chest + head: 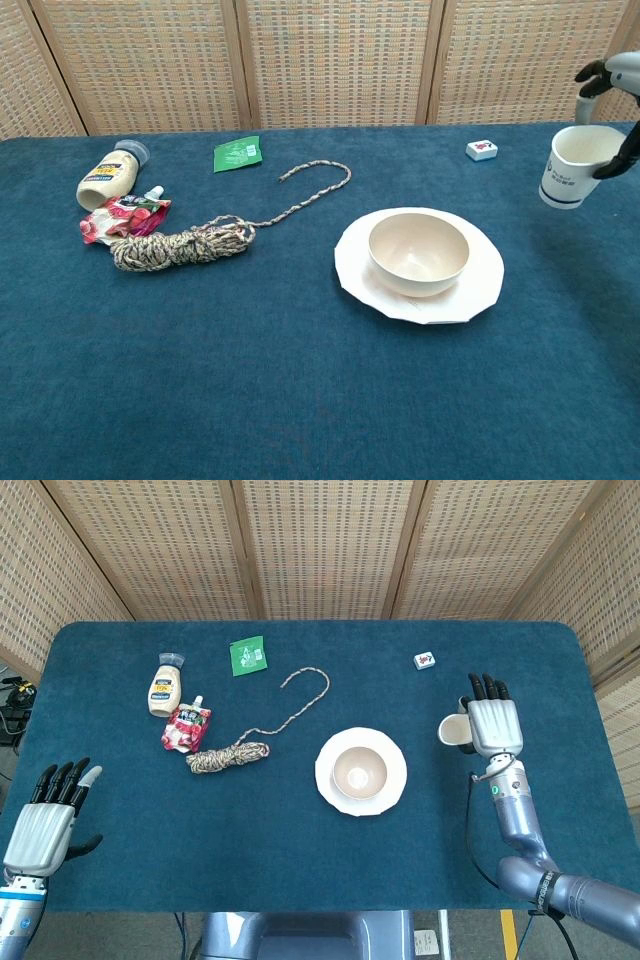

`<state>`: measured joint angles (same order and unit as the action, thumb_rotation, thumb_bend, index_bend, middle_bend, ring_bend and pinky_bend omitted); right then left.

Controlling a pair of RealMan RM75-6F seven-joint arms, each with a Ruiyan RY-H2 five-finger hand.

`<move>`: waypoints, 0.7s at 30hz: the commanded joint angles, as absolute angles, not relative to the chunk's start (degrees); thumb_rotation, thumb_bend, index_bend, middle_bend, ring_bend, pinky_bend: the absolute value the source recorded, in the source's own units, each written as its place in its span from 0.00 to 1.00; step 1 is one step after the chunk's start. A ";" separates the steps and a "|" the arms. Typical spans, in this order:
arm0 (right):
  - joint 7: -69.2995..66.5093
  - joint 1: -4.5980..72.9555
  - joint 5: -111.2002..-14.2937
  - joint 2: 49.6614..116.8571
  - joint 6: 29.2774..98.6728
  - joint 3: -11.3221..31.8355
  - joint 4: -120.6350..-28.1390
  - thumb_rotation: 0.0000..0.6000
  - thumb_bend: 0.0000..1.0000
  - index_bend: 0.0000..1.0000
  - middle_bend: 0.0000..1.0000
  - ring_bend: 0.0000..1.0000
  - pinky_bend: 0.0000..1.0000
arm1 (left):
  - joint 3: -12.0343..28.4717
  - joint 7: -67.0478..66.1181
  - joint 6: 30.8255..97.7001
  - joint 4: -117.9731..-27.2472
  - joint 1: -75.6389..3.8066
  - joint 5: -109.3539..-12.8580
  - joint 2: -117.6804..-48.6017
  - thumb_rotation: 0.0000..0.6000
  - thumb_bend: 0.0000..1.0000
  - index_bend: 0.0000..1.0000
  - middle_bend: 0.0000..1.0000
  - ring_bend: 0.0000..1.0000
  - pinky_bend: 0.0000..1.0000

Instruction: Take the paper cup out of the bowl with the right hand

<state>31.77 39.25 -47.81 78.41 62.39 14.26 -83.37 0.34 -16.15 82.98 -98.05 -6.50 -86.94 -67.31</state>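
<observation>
My right hand [494,727] holds the white paper cup [575,166] in the air, right of the bowl and apart from it. In the head view much of the cup shows at the hand's left side. In the chest view the right hand [612,78] is cut off by the right edge, its dark fingers over the cup's rim. The cream bowl [360,771] sits with nothing in it on a white plate [395,780] at the table's middle. My left hand [45,818] hovers with fingers apart at the front left corner, holding nothing.
A coiled rope [228,756] with a loose tail lies left of the plate. A red pouch [187,726], a mayonnaise bottle [166,686] and a green packet [249,656] are at the back left. A small tile [424,661] lies at the back right.
</observation>
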 commanded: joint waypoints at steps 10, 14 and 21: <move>29.19 38.98 -46.13 82.48 57.57 12.23 -75.00 1.00 0.29 0.49 0.14 0.00 0.15 | 0.63 -16.20 82.52 -97.93 -6.70 -86.11 -67.27 1.00 0.00 0.00 0.00 0.00 0.00; 29.08 38.84 -45.89 83.04 57.15 12.02 -74.03 1.00 0.29 0.45 0.13 0.00 0.15 | 0.69 -16.20 82.76 -97.90 -6.65 -86.18 -67.41 1.00 0.00 0.00 0.00 0.00 0.00; 29.74 38.42 -46.12 82.12 58.83 12.40 -75.60 1.00 0.21 0.14 0.00 0.00 0.11 | 0.79 -15.97 83.07 -97.85 -6.58 -86.20 -67.43 1.00 0.00 0.00 0.00 0.00 0.00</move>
<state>29.56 38.55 -46.04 82.42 58.39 12.25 -75.15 0.78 -15.97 83.07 -97.84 -6.58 -86.20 -67.44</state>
